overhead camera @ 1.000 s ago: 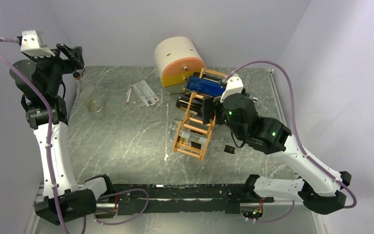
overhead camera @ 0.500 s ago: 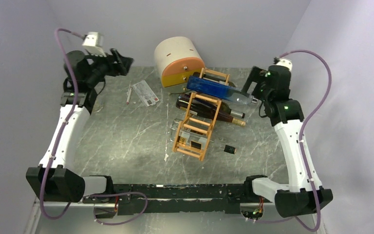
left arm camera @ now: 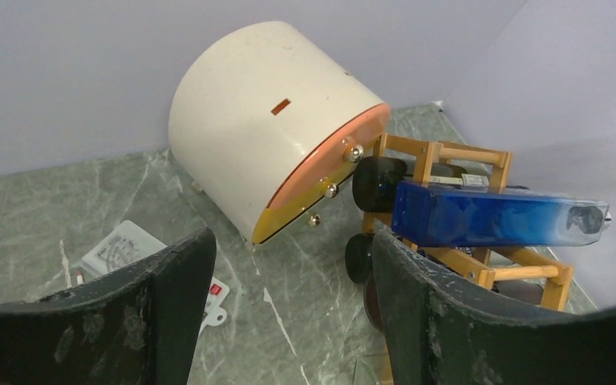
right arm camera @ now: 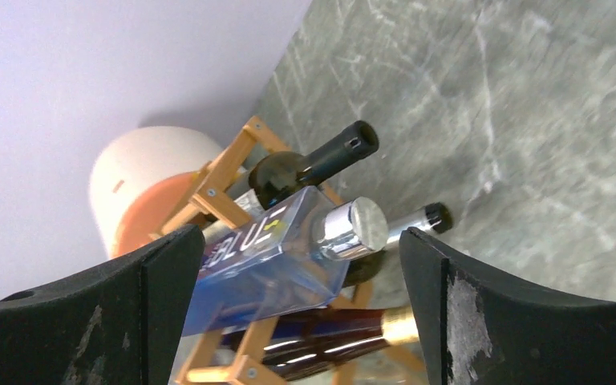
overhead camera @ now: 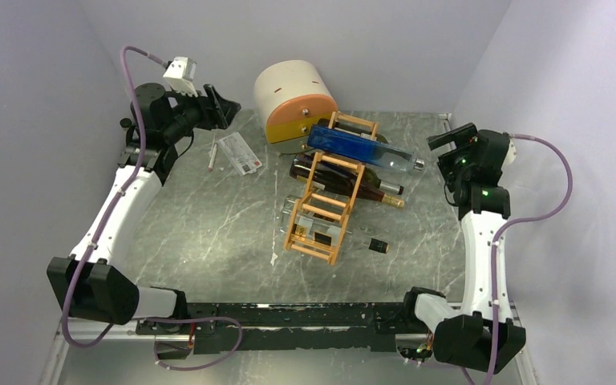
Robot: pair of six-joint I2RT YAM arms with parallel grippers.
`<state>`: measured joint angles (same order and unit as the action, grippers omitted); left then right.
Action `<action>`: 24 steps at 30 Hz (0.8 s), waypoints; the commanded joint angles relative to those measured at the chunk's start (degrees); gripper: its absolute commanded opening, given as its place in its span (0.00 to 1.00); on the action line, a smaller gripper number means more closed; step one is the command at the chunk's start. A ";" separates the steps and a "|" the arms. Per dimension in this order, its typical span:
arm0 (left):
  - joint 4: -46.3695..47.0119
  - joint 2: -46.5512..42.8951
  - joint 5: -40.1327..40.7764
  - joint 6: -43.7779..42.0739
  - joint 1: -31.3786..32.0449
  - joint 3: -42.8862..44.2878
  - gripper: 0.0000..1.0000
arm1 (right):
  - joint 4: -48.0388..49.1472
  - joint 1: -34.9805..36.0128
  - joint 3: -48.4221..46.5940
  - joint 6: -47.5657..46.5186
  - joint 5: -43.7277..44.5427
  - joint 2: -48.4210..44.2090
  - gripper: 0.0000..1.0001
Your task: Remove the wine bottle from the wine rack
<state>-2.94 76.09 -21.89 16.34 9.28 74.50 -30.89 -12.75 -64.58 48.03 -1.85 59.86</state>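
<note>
The orange-tan wooden wine rack (overhead camera: 321, 210) stands mid-table, ladder-like. A blue square bottle (overhead camera: 358, 147) with a silver cap lies across its top tier. Dark wine bottles (overhead camera: 345, 180) lie in the tiers below, necks pointing right. The rack (left arm camera: 457, 152) and the blue bottle (left arm camera: 489, 216) show in the left wrist view; the blue bottle (right arm camera: 277, 253) and a gold-necked dark bottle (right arm camera: 345, 333) show in the right wrist view. My right gripper (overhead camera: 447, 143) is open and empty, just right of the blue bottle's cap. My left gripper (overhead camera: 223, 103) is open and empty at the back, just left of the drawer box.
A round cream-and-orange drawer box (overhead camera: 295, 100) stands behind the rack. A white card (overhead camera: 239, 152) and a thin pen (overhead camera: 212, 156) lie at the back left. A small black object (overhead camera: 378, 245) lies right of the rack's near end.
Both arms have swung down and to the right. The right gripper pulled away from the rack to the far right. The left gripper moved right, toward the drawer box. The bottles stay on the rack.
</note>
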 commanded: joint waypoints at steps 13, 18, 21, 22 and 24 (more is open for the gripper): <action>-3.01 2.00 3.62 -0.57 4.73 2.97 0.93 | -6.97 12.65 0.85 27.83 11.41 1.10 0.97; -3.49 2.22 3.79 -0.70 5.17 3.28 0.96 | -12.73 18.03 -0.79 34.97 16.83 5.07 1.00; -3.68 2.14 4.35 -0.90 6.03 3.37 0.98 | -11.84 19.75 -0.60 36.65 17.48 6.96 1.00; -3.85 2.11 4.76 -1.21 6.58 3.44 0.99 | -11.48 20.19 -0.68 37.17 17.82 7.66 1.00; -4.51 2.08 6.38 -2.20 8.00 3.68 0.99 | -10.85 21.23 -1.08 38.02 18.61 8.78 1.00</action>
<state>-6.44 78.85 -18.11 15.84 14.87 75.48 -40.53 6.79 -64.05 81.97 12.05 66.81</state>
